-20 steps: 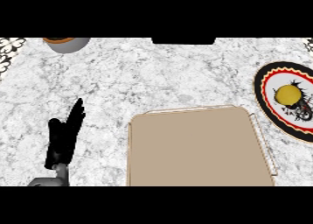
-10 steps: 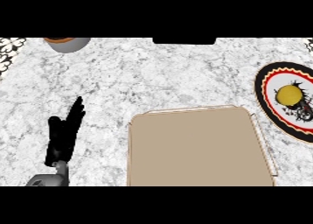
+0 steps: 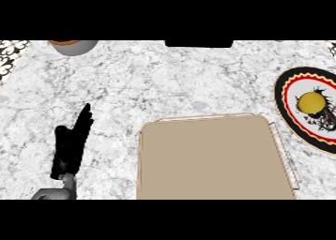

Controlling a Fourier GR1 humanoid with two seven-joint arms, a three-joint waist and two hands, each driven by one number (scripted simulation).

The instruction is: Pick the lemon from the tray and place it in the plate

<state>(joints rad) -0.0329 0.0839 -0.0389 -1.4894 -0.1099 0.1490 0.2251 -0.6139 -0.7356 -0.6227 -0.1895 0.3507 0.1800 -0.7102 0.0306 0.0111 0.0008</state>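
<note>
The lemon (image 3: 313,101) sits on the plate (image 3: 292,85), the patterned one with the black, red and white rim at the right side of the table (image 3: 171,79), well apart from the tray (image 3: 211,159). You can see the tray's tan surface bare in front of you, with nothing on it. Your left robot hand (image 3: 72,143) rests low at the left, fingers straight and pointing away from you, holding nothing. Of your right robot hand only a dark fingertip shows, at the right edge over the plate, so you cannot tell its state. By the look of things the placing step is done. The next move, as far as you can judge, calls for nothing more than keeping both arms away from the plate. A grey bowl (image 3: 73,46) stands at the far left edge.
</note>
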